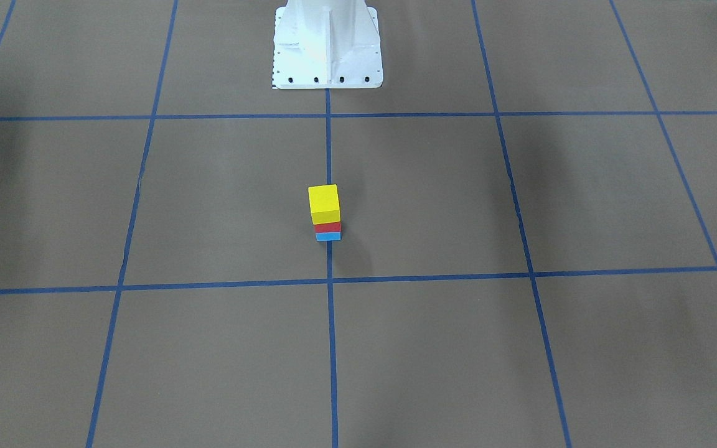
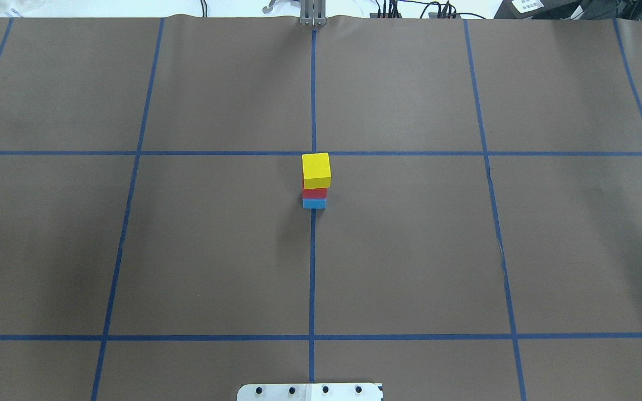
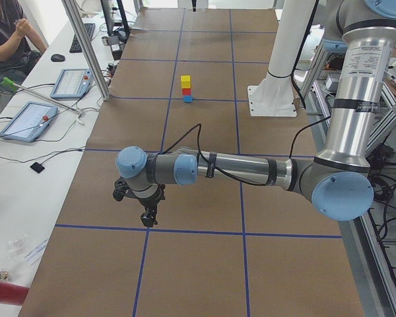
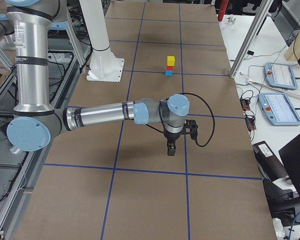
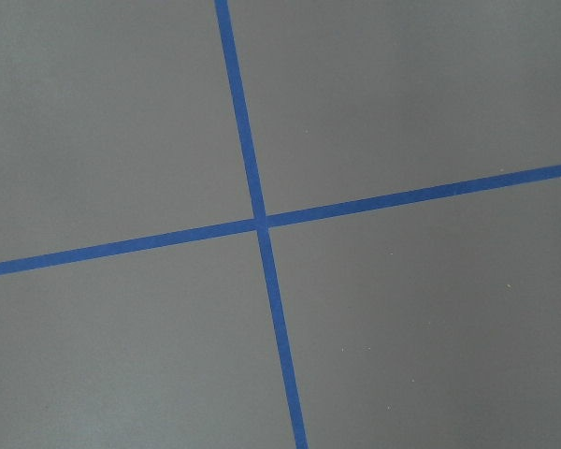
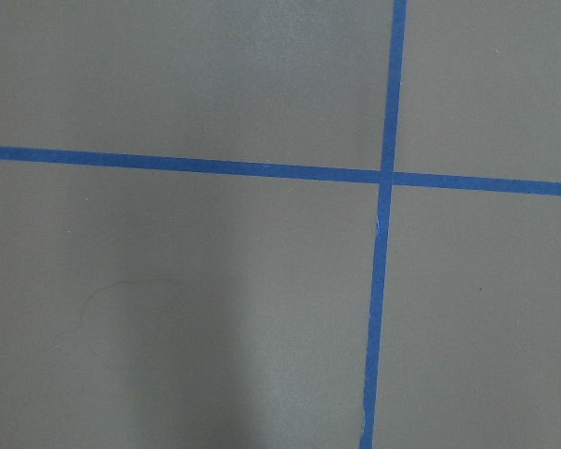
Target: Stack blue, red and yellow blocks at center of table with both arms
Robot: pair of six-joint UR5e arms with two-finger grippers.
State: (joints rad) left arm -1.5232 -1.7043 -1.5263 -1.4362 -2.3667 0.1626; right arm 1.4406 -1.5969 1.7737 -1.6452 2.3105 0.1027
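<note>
A yellow block (image 2: 316, 170) sits on a red block (image 2: 314, 193), which sits on a blue block (image 2: 314, 204), one upright stack at the table's centre on the middle tape line. The stack also shows in the front view (image 1: 324, 204) and both side views (image 3: 185, 88) (image 4: 169, 65). My left gripper (image 3: 147, 218) shows only in the exterior left view, far from the stack near the table's left end; I cannot tell if it is open. My right gripper (image 4: 171, 149) shows only in the exterior right view, near the right end; I cannot tell its state. Both wrist views show only bare mat.
Brown mat with a blue tape grid (image 2: 312, 278) covers the table. The white robot pedestal (image 1: 327, 43) stands on the near side of the stack. Tablets (image 3: 26, 120) and cables lie on the operators' side table, where a person (image 3: 6, 33) sits. Metal posts (image 4: 250, 40) stand at the table's far edge.
</note>
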